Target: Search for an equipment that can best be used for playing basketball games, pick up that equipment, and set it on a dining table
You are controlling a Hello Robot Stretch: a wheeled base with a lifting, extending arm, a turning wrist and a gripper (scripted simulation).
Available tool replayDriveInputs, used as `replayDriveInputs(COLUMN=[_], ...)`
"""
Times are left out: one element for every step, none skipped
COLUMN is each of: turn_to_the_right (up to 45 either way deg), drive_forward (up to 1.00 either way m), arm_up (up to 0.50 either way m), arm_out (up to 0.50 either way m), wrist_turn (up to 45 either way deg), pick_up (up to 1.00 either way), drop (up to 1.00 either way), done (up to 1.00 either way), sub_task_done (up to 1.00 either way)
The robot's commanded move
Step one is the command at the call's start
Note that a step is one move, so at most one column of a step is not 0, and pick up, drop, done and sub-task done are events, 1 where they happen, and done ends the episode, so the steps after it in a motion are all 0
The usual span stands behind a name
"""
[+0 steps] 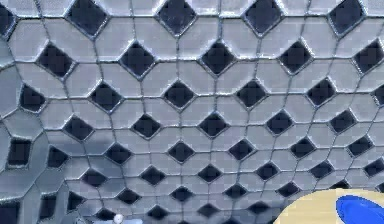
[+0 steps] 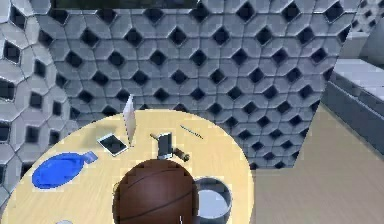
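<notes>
Shows the basketball point(image 2: 160, 195) low over the near edge of the round table point(image 2: 228, 150), beside a grey bowl point(image 2: 212, 197), with the gripper point(image 2: 166, 147) at its far side. Holding the ball or not: cannot tell. Probably placing: set down gently on bare tabletop, clear of the blue plate point(image 2: 58, 170) and phone point(image 2: 113, 145), and guard against rolling.
</notes>
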Motion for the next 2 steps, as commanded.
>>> replayDriveInputs(turn_to_the_right=[0.0, 0.0], drive_forward=[0.0, 0.0], arm_up=[0.08, 0.0], arm_out=[0.0, 0.44], wrist_turn=[0.0, 0.0], pick_up=[0.0, 0.0], drop=[0.0, 0.0], done=[0.0, 0.0], sub_task_done=[0.0, 0.0])
